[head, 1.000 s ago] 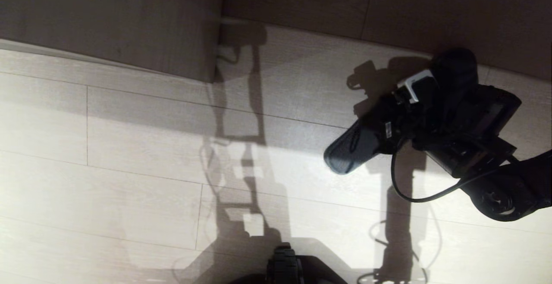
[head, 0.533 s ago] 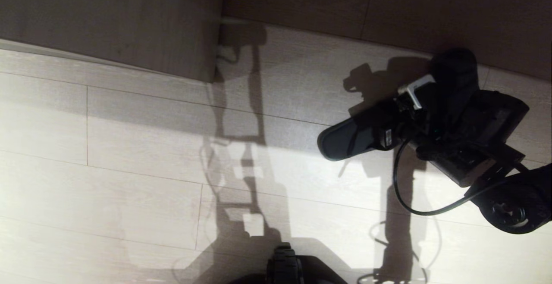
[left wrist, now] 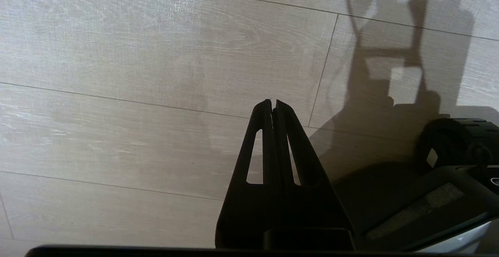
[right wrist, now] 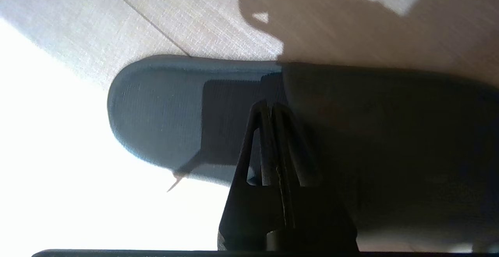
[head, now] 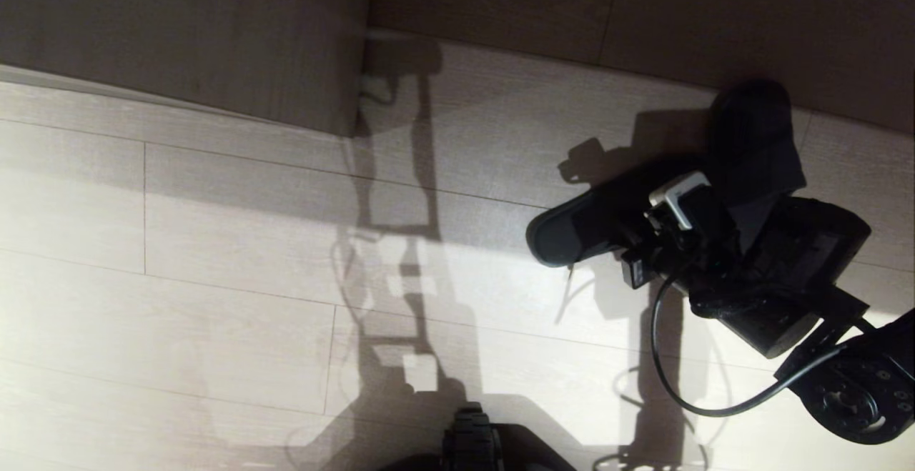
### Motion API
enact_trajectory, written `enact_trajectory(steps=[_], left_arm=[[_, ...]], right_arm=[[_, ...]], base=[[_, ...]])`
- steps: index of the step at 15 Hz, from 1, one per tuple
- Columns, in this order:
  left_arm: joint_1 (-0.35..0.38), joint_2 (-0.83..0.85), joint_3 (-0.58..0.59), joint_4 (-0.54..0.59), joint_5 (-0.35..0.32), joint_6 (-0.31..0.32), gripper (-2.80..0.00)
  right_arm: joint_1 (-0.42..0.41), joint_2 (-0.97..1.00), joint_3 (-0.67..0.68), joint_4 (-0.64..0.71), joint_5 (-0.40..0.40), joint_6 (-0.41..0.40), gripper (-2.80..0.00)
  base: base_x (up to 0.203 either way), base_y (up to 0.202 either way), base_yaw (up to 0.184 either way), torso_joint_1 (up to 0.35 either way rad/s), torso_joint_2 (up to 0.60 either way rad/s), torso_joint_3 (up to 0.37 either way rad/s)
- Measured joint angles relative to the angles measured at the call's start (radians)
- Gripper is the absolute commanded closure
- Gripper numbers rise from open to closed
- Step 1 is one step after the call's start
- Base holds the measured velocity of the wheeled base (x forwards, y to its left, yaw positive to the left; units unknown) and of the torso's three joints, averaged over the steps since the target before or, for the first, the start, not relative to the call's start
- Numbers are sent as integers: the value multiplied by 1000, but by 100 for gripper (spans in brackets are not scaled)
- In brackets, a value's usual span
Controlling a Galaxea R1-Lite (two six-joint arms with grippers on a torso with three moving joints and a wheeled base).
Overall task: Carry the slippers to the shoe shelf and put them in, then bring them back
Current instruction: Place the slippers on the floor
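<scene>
One dark grey slipper (head: pixel 582 224) with a blue-grey insole (right wrist: pixel 156 112) lies flat on the floor, right of centre in the head view. A second slipper (head: pixel 750 135) lies beyond it near the back panel, partly hidden by my right arm (head: pixel 772 278). My right gripper (right wrist: pixel 269 105) is shut, its tips over the near slipper's insole; nothing shows between the jaws, and contact cannot be judged. My left gripper (left wrist: pixel 273 103) is shut and parked over bare floor. I cannot tell whether the wood-grain panels at the top belong to the shoe shelf.
A wood-grain panel (head: pixel 179 28) juts out at the back left, with a corner near the middle. Another panel (head: pixel 643 6) runs along the back right. My base (head: pixel 472 442) shows at the near edge. A black cable (head: pixel 665 357) hangs from the right wrist.
The near slipper swung from tilted to nearly level and shifted slightly away from me. My right arm drew back toward the near right, still shut.
</scene>
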Motion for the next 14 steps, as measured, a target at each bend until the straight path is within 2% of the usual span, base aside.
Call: enact_trajectory(steps=[7, 14], left_arm=[[0, 0, 0, 0, 2, 1, 0], [0, 0, 0, 0, 2, 1, 0]], right_arm=[[-110, -8, 118, -103, 28, -66, 0], [-124, -47, 210, -108, 66, -73, 0]], base=[[0, 0, 0, 0, 0, 0], [0, 0, 0, 0, 0, 0]])
